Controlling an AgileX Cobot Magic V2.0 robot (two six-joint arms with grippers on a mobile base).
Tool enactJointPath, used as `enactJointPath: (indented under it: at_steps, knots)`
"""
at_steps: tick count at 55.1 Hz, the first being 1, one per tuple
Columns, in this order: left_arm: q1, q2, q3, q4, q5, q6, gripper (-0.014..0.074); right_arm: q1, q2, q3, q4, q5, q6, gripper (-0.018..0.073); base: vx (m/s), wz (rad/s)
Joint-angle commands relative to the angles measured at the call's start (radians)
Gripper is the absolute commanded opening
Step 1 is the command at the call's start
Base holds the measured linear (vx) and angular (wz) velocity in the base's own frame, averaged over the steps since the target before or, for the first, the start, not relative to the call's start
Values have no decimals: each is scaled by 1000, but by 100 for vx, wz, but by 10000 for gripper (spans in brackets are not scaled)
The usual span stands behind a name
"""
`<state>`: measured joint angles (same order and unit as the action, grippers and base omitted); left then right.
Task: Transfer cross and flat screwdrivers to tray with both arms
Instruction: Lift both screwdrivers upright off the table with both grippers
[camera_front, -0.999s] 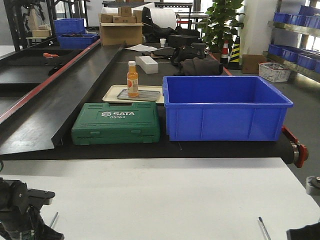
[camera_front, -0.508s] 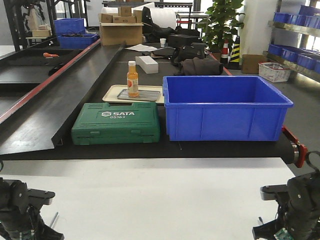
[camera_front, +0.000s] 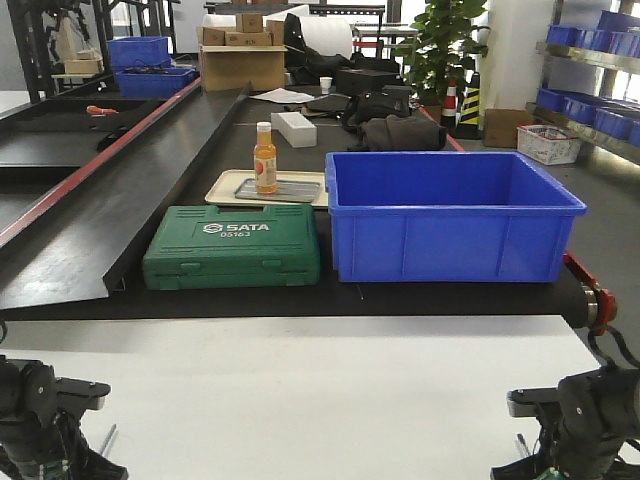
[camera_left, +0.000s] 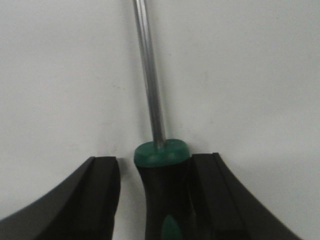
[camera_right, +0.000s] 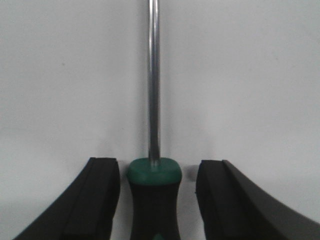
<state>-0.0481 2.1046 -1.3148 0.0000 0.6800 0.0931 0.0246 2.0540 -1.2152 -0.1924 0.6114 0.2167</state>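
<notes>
While both arms crouch low over the white table (camera_front: 320, 390), left arm (camera_front: 40, 425) at 7 o'clock and right arm (camera_front: 585, 425) at 5, each screwdriver lies flat, shaft pointing to 12 o'clock. The left pincer (camera_left: 155, 162) stands spread around the left screwdriver (camera_left: 151, 100), handle seemingly against the 3 o'clock finger. The right pincer (camera_right: 157, 162) straddles the right screwdriver (camera_right: 153, 90), agape, gaps both sides. The grey tray (camera_front: 300, 189) sits well apart at 12 o'clock.

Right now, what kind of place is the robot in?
Probably a factory or warehouse workshop. There is a long black conveyor with a green tool case and a big blue bin on it, and shelves of more blue bins at the right.
</notes>
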Motion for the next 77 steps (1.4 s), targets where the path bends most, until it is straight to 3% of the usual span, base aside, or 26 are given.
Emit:
enactJointPath:
  at_steps: [1,25,34,42,46,51,53,69,77]
  knots:
    - [-2,-36,-21,-5,-12,-1,452,-6,-28,-23,-2,-17,-11,431,0,0]
    - [-2,-36,-21,-5,-10,-1,452,-6,-27,-23,22,87,-15,289,0,0]
    - [-2,-36,-21,-5,-8,-1,441,-6,-27,-23,22,118,-15,183,0,0]
    - [-2,-38,-21,-6,4,-1,332,-6,-32,-23,22,117,-15,39,0,0]
    - [-2,-38,-21,-6,9,-1,207,-6,-44,-23,22,104,-19,-15,0,0]
    - [-2,-39,-21,-9,14,-1,20,-6,-67,-23,24,79,-52,-13,0,0]
    - [-3,-42,-21,-9,16,-1,-9,-6,-78,-23,29,71,-66,-12,0,0]
    - [-3,-176,-21,-10,-28,-1,-6,-2,-252,-23,143,12,-170,-11,0,0]
    - [-7,-303,-21,-17,-50,-1,-4,38,-361,-23,182,-1,-243,-11,0,0]
